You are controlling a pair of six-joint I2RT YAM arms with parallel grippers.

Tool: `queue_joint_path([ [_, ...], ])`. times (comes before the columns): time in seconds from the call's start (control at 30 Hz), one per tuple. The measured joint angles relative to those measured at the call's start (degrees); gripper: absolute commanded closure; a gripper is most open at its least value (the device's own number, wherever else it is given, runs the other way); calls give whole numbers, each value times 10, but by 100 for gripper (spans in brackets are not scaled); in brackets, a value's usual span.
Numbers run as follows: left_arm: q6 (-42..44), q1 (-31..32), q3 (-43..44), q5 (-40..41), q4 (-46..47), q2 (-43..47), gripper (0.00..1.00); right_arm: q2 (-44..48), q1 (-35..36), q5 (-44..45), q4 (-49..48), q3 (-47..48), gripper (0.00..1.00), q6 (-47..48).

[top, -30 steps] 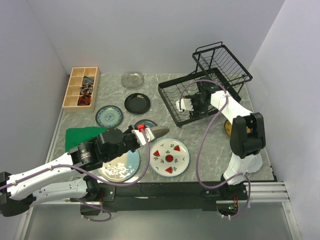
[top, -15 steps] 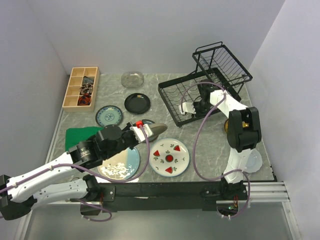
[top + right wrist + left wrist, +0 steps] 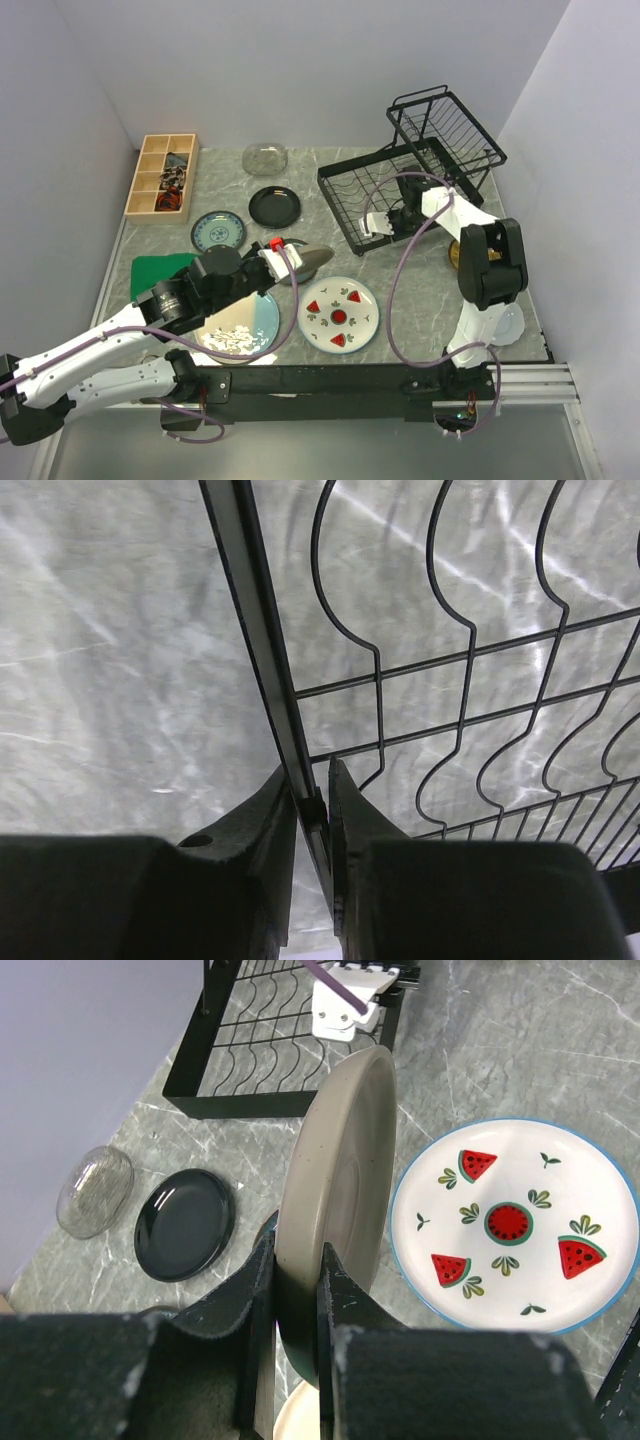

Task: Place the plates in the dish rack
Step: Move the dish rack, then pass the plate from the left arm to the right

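Observation:
My left gripper (image 3: 295, 1270) is shut on the rim of a taupe plate (image 3: 345, 1160), held on edge above the table (image 3: 420, 290); the plate (image 3: 308, 262) hangs left of the dish rack (image 3: 400, 195). My right gripper (image 3: 313, 780) is shut on the rack's front frame bar (image 3: 255, 630), to the right of the lower tray's near left corner (image 3: 372, 225). Flat on the table lie a watermelon plate (image 3: 339, 313), a black plate (image 3: 274, 206), a blue patterned plate (image 3: 218, 231), a cream-and-blue plate (image 3: 240, 330) and a clear glass plate (image 3: 265, 158). A yellow plate (image 3: 456, 255) shows behind the right arm.
A wooden compartment box (image 3: 163, 175) stands at the far left. A green cloth (image 3: 160, 270) lies under the left arm. A pale plate (image 3: 508, 322) sits by the right arm's base. The rack's raised upper basket (image 3: 445, 120) is near the back right wall.
My right gripper has closed from wide open onto the rack's front bar. My left gripper has carried the taupe plate slightly farther from the arms' bases.

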State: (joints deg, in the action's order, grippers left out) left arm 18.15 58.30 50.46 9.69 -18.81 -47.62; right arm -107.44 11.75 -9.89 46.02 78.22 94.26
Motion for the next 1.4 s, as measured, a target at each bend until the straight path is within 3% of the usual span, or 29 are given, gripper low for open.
queue_joint_path([
  [0.63,-9,-36,0,-43,3,0,99,172,15,-3,-39,-205,100,-70],
  [0.7,-12,-42,0,-54,7,0,99,180,15,-4,-39,-214,70,-73],
  [0.77,-15,-50,0,-64,10,0,99,183,16,-4,-39,-215,33,-86],
  [0.97,-24,-77,-2,-96,37,-4,99,215,16,-31,-54,-196,25,-151],
  [1.13,-29,-101,22,-125,47,-41,99,298,16,-92,-28,-145,16,-183],
  [1.4,-10,-135,181,-171,52,-164,99,474,16,-208,108,-163,16,-179],
])
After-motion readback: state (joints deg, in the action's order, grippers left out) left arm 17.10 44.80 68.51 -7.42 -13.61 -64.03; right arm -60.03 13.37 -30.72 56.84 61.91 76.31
